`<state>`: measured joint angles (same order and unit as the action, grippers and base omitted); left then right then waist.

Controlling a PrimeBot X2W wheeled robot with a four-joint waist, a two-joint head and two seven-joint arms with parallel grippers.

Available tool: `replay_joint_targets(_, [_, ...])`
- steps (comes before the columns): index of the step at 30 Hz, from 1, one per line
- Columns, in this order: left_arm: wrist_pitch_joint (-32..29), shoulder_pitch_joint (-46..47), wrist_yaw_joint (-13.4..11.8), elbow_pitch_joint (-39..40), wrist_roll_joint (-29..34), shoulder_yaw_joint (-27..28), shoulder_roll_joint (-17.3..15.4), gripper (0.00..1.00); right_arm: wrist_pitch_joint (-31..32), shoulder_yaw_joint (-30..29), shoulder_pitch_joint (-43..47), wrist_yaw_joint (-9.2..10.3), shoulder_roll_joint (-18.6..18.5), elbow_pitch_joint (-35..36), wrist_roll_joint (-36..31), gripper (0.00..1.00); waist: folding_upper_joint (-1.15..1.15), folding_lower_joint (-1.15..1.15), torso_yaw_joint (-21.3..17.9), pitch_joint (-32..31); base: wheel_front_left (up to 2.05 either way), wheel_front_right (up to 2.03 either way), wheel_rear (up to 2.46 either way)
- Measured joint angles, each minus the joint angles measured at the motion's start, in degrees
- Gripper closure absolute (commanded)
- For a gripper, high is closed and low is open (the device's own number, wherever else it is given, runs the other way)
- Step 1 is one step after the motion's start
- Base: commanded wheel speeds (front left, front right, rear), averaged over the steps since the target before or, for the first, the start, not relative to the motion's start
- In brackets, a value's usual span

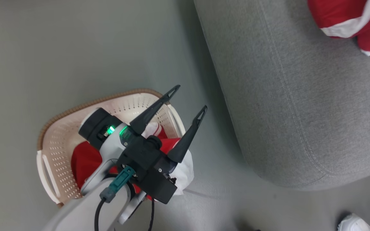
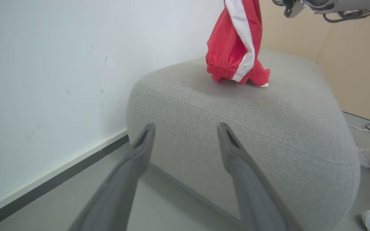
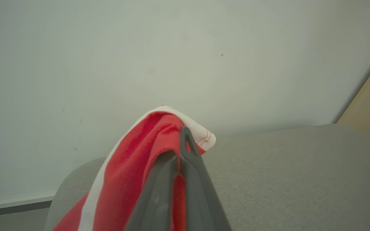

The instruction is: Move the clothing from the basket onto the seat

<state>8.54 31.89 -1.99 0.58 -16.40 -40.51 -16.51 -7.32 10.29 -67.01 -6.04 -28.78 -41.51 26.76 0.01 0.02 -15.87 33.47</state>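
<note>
While the head view looks down on the left gripper, its two long dark fingers spread wide apart above the small cream-white perforated plastic basket with a brown woven-look rim, it also shows a soft red-and-white garment lying in that basket. One white fold spills past the rim on the side toward the large grey fabric seat. The left wrist view gives what the head view crops: a second red garment with a white stripe hangs upright, its gathered hem touching the seat top. The right wrist view shows the right gripper, fingers pressed together on that hanging cloth. A white shoe rests on the floor near the seat.
</note>
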Motion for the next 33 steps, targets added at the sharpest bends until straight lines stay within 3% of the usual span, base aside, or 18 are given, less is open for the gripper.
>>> replay_joint_targets(7, [-1.8, 2.4, 0.0, 1.3, 2.0, 0.2, -1.5, 0.00, -2.5, 2.3, 0.4, -0.03, 4.6, -4.2, 0.5, 1.00, 0.00, 0.00, -1.3, 5.7, 0.00, 0.00, 0.00])
replay_joint_targets(13, [-2.0, 2.9, 0.0, 0.7, 2.3, 0.3, -2.2, 0.00, -4.5, 3.6, 1.0, -0.12, 6.3, -8.4, 0.3, 1.00, 0.00, 0.00, -2.9, 8.5, 0.00, 0.00, 0.00])
replay_joint_targets(14, [-2.0, 2.9, 0.0, 0.6, 2.3, 0.3, -2.2, 0.00, -4.7, 3.9, 1.3, -0.27, 6.5, -8.8, 0.1, 0.78, 0.00, 0.00, -3.1, 8.7, 0.00, 0.00, 0.00])
replay_joint_targets(15, [-2.0, 2.9, 0.0, 0.5, 2.3, 0.3, -2.2, 0.00, -5.1, 4.1, 1.6, -0.35, 6.7, -9.2, -0.3, 0.63, 0.00, 0.00, -3.3, 8.7, 0.00, 0.00, 0.00])
replay_joint_targets(16, [-2.0, 2.9, 0.0, 0.4, 2.3, 0.3, -2.2, 0.00, -5.2, 4.3, 2.0, -0.36, 6.7, -9.6, -0.5, 0.40, 0.00, -0.01, -3.5, 8.7, 0.00, 0.00, 0.00])
replay_joint_targets(17, [-1.9, 2.9, 0.0, 0.1, 2.3, 0.3, -2.2, 0.00, -5.6, 4.6, 2.3, -0.56, 6.7, -10.4, -0.6, 0.00, -0.01, -0.01, -3.6, 8.4, 0.00, 0.00, 0.00])
replay_joint_targets(33, [2.3, 0.4, -1.1, -5.5, -1.3, 2.8, 0.0, 0.00, -7.0, 8.3, 11.2, -1.03, 6.8, -8.9, -3.6, 0.00, -0.02, -0.02, -3.0, 1.2, 0.00, 0.00, 0.00])
